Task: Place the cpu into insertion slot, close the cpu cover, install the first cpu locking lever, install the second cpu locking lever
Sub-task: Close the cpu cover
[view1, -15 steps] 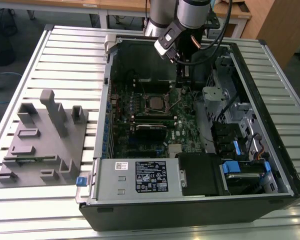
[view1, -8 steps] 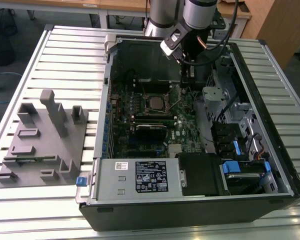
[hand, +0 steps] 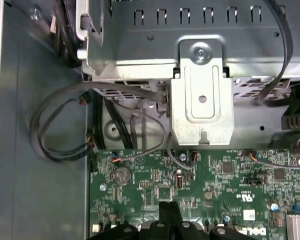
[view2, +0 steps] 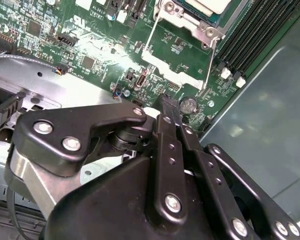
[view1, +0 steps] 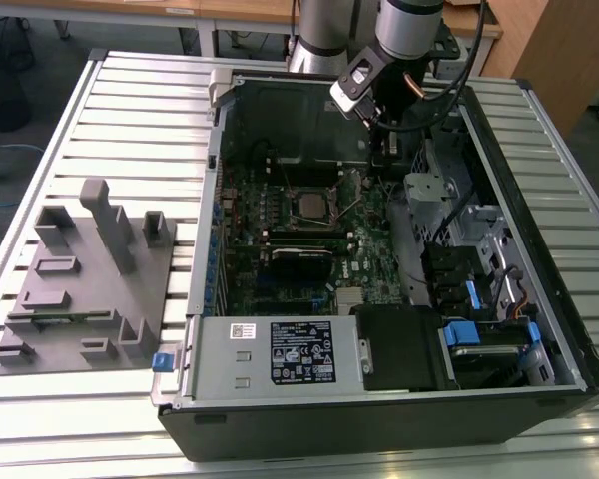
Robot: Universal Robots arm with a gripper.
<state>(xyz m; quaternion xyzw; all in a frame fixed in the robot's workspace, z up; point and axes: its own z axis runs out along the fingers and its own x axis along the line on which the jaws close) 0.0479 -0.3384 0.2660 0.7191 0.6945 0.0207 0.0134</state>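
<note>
The cpu (view1: 308, 205) lies flat in the insertion slot (view1: 288, 214) on the green board, its pale metal top also seen in the second wrist view (view2: 212, 5). A silver frame, the cpu cover (view2: 189, 21), sits around the chip. Two thin wire levers (view2: 149, 42) reach out from the socket over the board. My gripper (view1: 383, 148) hangs inside the case beyond the socket, near the rear wall. Its two black fingers (view2: 165, 102) are shut together with nothing between them, the tips (hand: 169, 206) a little above the board near a coin battery (view2: 189, 104).
A silver drive bracket (hand: 202, 95) and looped cables (hand: 60, 125) lie close to the gripper. Black memory slots (view2: 250, 30) run beside the socket. The power supply (view1: 280, 349) fills the case front. A grey parts fixture (view1: 80, 279) stands on the table at the exterior view's left.
</note>
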